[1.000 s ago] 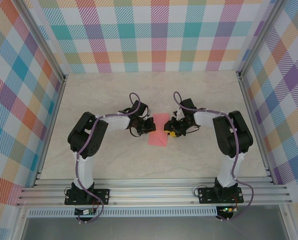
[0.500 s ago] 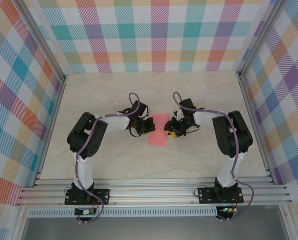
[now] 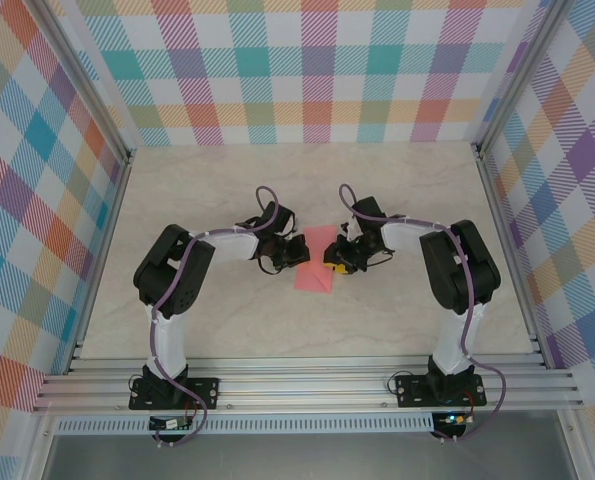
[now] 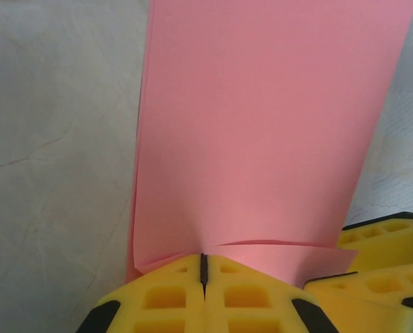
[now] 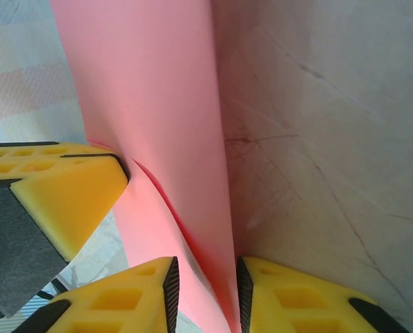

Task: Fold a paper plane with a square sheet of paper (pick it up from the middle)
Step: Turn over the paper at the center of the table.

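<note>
Left pincer [image 4: 203,267] clamped shut on folded paper [image 4: 262,125] at one edge; right pincer [image 5: 205,274] narrowly parted, straddling the opposite edge.

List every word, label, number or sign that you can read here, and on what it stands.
There are none: no text can be read. The pink sheet of paper is plain, and the left end effector, the checked walls and the table carry no writing.

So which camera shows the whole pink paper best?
Top external: the pink paper shows nearly whole, with most of its outline. Both wrist views show close pink stretches, cut off by the frame edges.
</note>
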`<state>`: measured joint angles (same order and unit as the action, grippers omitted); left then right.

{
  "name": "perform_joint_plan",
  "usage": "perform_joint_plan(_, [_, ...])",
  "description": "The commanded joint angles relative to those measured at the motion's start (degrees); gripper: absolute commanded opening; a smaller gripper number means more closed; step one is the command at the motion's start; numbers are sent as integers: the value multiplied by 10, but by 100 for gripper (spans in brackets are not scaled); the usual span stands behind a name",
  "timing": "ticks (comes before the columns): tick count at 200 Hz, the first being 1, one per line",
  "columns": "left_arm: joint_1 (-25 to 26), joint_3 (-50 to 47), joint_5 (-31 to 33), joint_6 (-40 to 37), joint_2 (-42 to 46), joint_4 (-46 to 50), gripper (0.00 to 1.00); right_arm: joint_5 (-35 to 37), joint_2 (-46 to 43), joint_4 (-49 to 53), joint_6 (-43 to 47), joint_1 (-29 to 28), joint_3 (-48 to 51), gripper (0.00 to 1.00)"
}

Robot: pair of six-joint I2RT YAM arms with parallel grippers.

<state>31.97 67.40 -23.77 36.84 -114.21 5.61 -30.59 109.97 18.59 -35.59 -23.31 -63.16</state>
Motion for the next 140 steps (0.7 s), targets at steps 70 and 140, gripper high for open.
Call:
perform_joint_plan(70, [-21,-37,-14,36,9,-26,0,-64,3,-59,-12,-1,9,27])
perform_joint_plan(140, [-22,-39,-14,46,40,-36,0,-54,13,-53,5,-1,8,28])
